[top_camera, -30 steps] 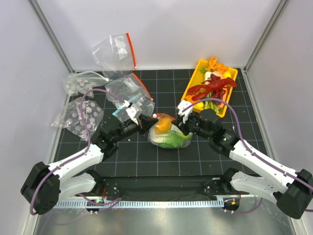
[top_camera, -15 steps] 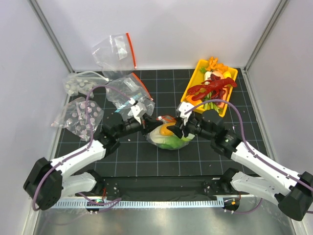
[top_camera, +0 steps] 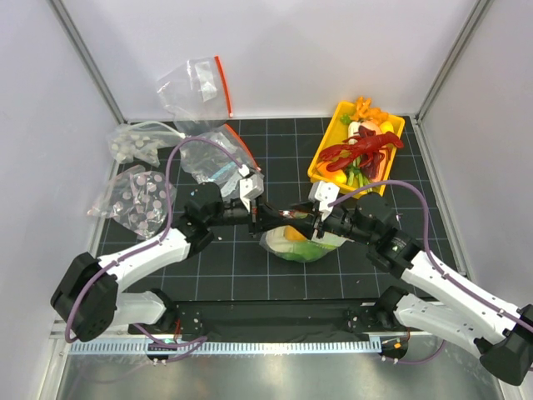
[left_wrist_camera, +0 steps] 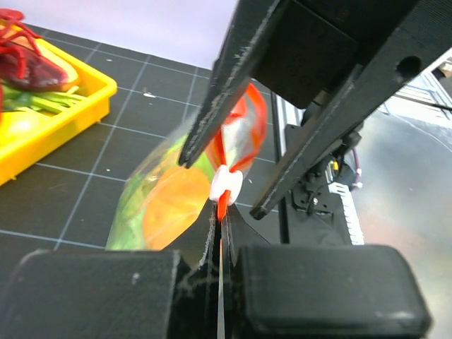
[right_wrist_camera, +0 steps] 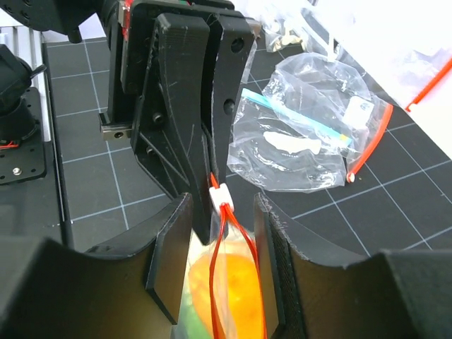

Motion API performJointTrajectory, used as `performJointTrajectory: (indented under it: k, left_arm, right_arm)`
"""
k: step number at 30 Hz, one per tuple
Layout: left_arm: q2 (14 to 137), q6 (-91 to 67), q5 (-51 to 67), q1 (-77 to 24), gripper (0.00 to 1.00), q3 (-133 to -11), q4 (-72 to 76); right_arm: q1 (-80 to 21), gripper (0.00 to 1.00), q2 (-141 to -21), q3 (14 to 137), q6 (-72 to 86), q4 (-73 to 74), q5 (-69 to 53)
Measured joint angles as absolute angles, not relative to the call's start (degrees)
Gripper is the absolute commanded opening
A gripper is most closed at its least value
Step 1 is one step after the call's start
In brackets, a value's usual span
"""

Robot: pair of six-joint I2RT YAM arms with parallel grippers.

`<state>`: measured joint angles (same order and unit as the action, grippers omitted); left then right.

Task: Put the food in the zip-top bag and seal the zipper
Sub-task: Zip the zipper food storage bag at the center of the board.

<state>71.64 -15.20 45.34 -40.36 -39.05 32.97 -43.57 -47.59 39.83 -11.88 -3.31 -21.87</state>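
Clear zip-top bag (top_camera: 304, 246) held the food (left_wrist_camera: 173, 205), zipper (left_wrist_camera: 258, 116) not yet sealed: left tool (left_wrist_camera: 220, 244) pinched its end, right tool (right_wrist_camera: 220, 219) sat part-open astride it.

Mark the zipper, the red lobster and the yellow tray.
zipper (left_wrist_camera: 227, 185): left wrist view, on its white slider.
red lobster (top_camera: 356, 152): top external view, on its body.
yellow tray (top_camera: 324, 139): top external view, on its left rim.
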Motion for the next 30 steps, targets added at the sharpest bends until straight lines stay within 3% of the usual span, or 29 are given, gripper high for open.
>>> performJointTrajectory:
  k: [7, 8, 10, 30]
  left_arm:
    - [71.7, -14.6, 46.7, -41.0, 0.00, -39.6, 31.2]
    - [71.7, -14.6, 46.7, -41.1, 0.00, -39.8, 31.0]
    - [71.7, -14.5, 46.7, -41.2, 0.00, -40.1, 30.6]
    - [70.2, -18.1, 41.6, -38.5, 0.00, -39.4, 27.9]
  right_arm:
    - [-43.7, 0.22, -47.6, 39.7, -12.1, -3.7, -22.8]
    - [-43.7, 0.11, -47.6, 39.7, -12.2, -3.7, -22.9]
    - [-43.7, 0.01, -47.6, 39.7, -12.3, -3.7, -23.2]
    - [-44.1, 0.01, -50.8, 40.8, -12.3, -3.7, -19.0]
